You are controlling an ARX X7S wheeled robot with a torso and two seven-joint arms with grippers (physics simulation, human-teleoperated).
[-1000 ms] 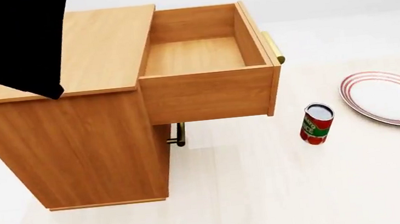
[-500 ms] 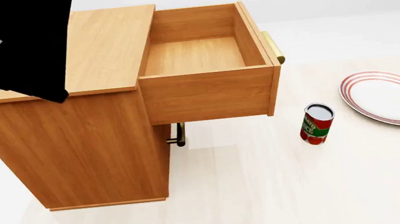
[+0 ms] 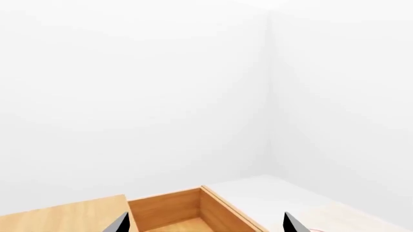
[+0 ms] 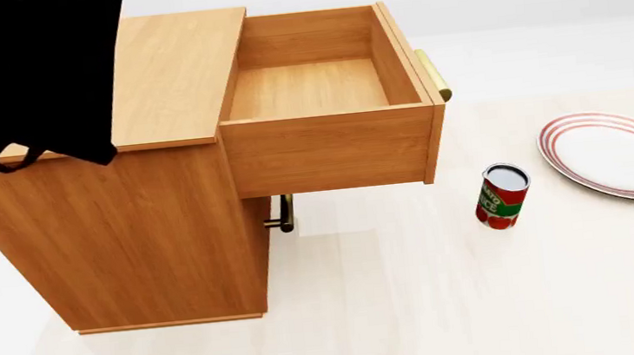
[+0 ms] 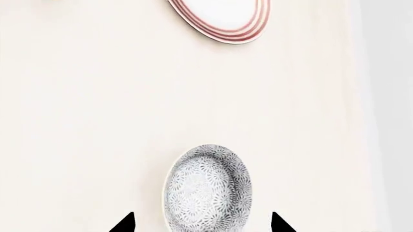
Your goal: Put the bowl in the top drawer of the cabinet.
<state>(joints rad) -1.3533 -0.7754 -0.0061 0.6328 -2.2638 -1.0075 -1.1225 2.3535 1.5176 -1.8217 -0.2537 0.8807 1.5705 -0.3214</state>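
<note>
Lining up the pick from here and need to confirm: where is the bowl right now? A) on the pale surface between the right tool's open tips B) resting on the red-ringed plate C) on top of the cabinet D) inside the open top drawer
A: in the right wrist view the bowl sits on the pale surface between the right tool's spread tips, apart from the plate, while the top drawer is open and empty.

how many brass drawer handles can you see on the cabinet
2: the top drawer's handle on the front of the pulled-out top drawer, and the lower handle beneath it, mostly hidden under that drawer on the cabinet.
</note>
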